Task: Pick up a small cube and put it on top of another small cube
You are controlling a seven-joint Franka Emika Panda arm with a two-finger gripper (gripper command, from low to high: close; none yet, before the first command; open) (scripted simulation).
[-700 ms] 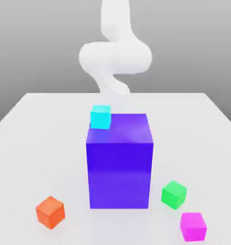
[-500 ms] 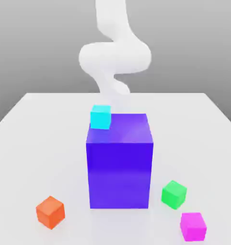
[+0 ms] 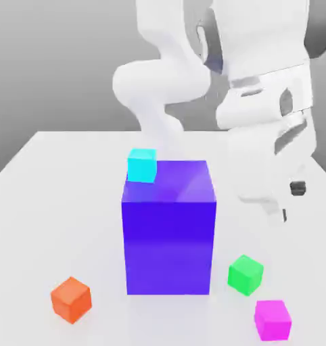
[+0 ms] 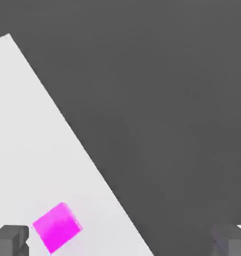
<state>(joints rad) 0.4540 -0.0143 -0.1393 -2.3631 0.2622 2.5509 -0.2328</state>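
Note:
The small magenta-pink cube [image 3: 272,319] [image 4: 57,227] lies on the white table near its front edge, at the exterior view's right. My gripper [image 3: 285,206] [image 4: 121,243] hangs well above it, to the right of the big blue-purple block [image 3: 168,230]. Its grey fingertips [image 4: 10,241] stand wide apart, so it is open with nothing between them. The hand view has the magenta cube close to one fingertip, near the table's edge.
A green small cube [image 3: 245,274] sits just behind the magenta one, close to the block's lower right corner. An orange small cube [image 3: 71,299] lies at the front left. A cyan cube [image 3: 142,165] is at the block's upper back-left corner. The white table [image 3: 57,203] ends just past the magenta cube.
The hand and forearm have swung in on the exterior view's right, above the green and magenta cubes. No cube has moved.

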